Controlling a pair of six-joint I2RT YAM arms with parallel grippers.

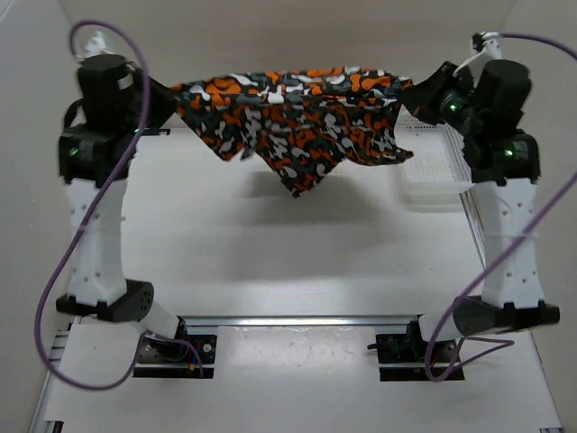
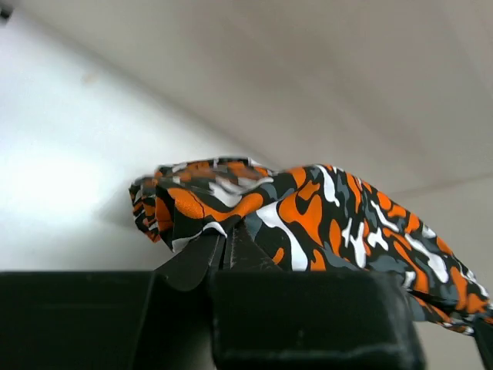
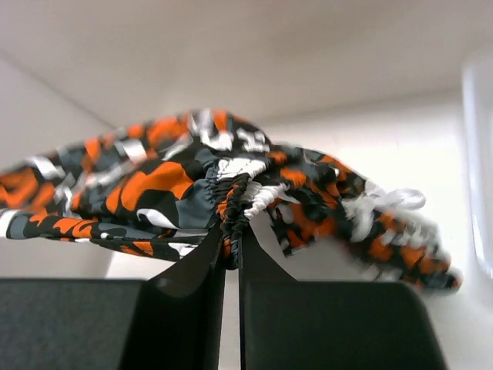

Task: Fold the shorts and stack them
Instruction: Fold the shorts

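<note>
The camouflage shorts (image 1: 297,117), orange, black, grey and white, hang stretched in the air between my two arms above the far part of the table. My left gripper (image 1: 169,101) is shut on the shorts' left end; in the left wrist view the fabric (image 2: 308,212) bunches over the closed fingertips (image 2: 226,243). My right gripper (image 1: 416,97) is shut on the gathered waistband at the right end, which the right wrist view shows (image 3: 231,200) pinched between the fingertips (image 3: 233,247). A white drawstring (image 3: 385,202) dangles at the right.
A white plastic mesh basket (image 1: 435,158) stands at the back right, under and beside the right arm. White walls close in the back and sides. The arm bases and a metal rail (image 1: 297,321) sit at the near edge.
</note>
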